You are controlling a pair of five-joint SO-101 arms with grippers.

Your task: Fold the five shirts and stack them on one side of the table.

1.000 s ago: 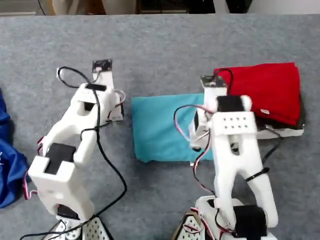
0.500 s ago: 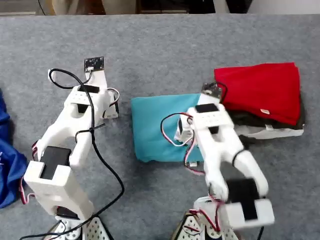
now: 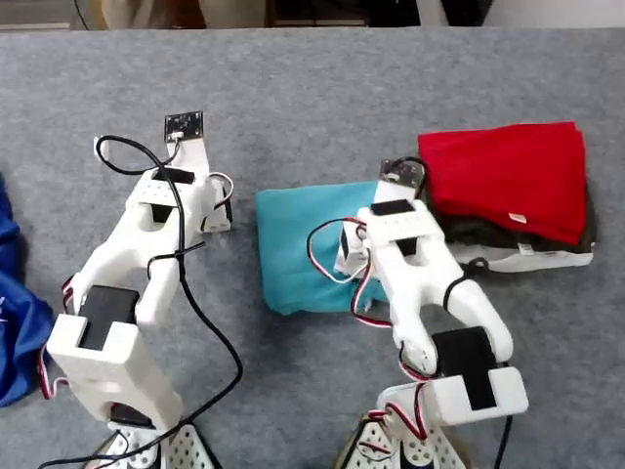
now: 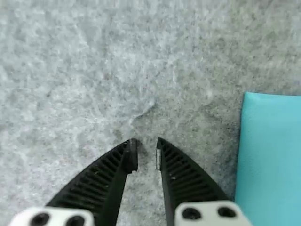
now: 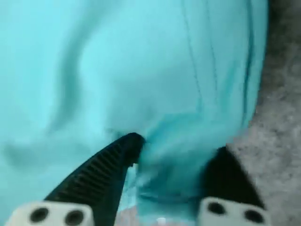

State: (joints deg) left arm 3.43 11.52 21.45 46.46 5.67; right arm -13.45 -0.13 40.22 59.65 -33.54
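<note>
teal shirt point(image 3: 298, 244), folded; red shirt point(image 3: 508, 176) near it. right gripper point(image 5: 178, 153) spread astride its edge. left gripper point(image 4: 146, 153) barely parted, just beside it.

Grey felt-like table point(image 3: 322, 88) on my high cam. Folded teal shirt point(image 3: 293, 244) lies flat, approx mid-table. On the right side there's a stack: white shirt point(image 3: 547, 259) at the btm on the felt, dark shirt point(image 3: 467, 234) over it, red shirt point(image 3: 508, 176) on top. Blue shirt point(image 3: 15, 322) is bunched at the left edge, well apart from the others.
</note>
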